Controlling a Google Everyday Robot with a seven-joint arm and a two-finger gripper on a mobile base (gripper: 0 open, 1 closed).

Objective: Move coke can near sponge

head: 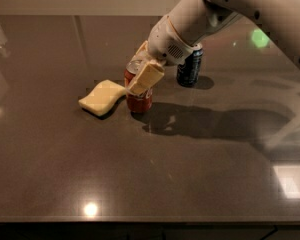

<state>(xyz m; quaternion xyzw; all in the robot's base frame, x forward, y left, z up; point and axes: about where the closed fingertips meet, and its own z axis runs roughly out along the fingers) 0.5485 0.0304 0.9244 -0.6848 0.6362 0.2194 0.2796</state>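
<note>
Our cream two-finger gripper (141,68) is clamped on the upright red, silver-topped coke can (139,101), left of centre toward the dark worktop's (190,189) far edge, just beside the pale yellow wavy sponge (101,98), where we want it.

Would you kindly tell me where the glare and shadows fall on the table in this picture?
Camera view: the arm's dark shadow lies on the table right of the coke can, which the gripper holds beside the sponge; a glare spot sits front left, a glare patch front right; a green reflection glows back right.
</note>
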